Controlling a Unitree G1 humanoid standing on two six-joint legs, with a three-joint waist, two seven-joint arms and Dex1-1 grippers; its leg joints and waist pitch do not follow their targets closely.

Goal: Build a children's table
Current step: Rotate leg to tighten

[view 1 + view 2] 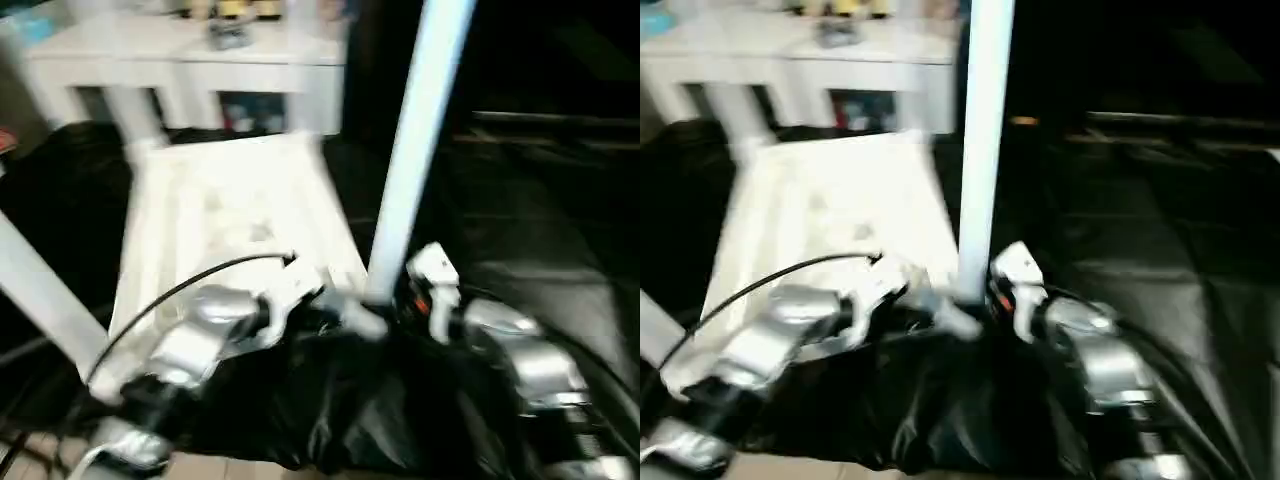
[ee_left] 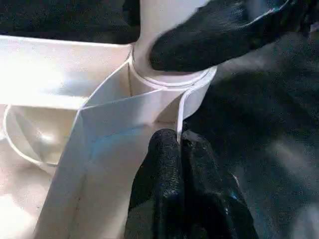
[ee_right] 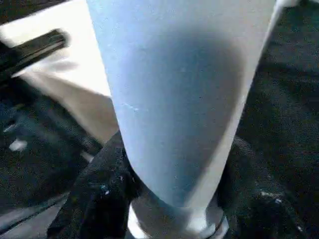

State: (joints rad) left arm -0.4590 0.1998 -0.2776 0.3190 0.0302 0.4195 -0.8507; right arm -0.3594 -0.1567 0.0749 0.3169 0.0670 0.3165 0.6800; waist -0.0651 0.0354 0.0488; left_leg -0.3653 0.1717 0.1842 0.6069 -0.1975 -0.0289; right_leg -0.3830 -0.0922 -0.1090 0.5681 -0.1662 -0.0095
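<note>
The children's table top point(image 1: 230, 220) lies upside down on black cloth, ribbed underside facing up. One long white leg point(image 1: 410, 150) stands upright in its near right corner socket point(image 2: 172, 82). My right gripper point(image 3: 174, 199) is shut on this leg just above the socket, with a black finger point(image 3: 99, 194) on either side. My left gripper point(image 2: 179, 149) is shut on the thin rim wall of the top right beside that socket. A second leg point(image 1: 40, 290) slants up at the near left. Both silver forearms point(image 1: 200, 340) reach in from the near edge.
A white cabinet point(image 1: 190, 60) with small items on top stands behind the table top. Crumpled black cloth point(image 1: 540, 230) covers the floor to the right and in front. A black cable point(image 1: 170, 295) arcs over my left forearm.
</note>
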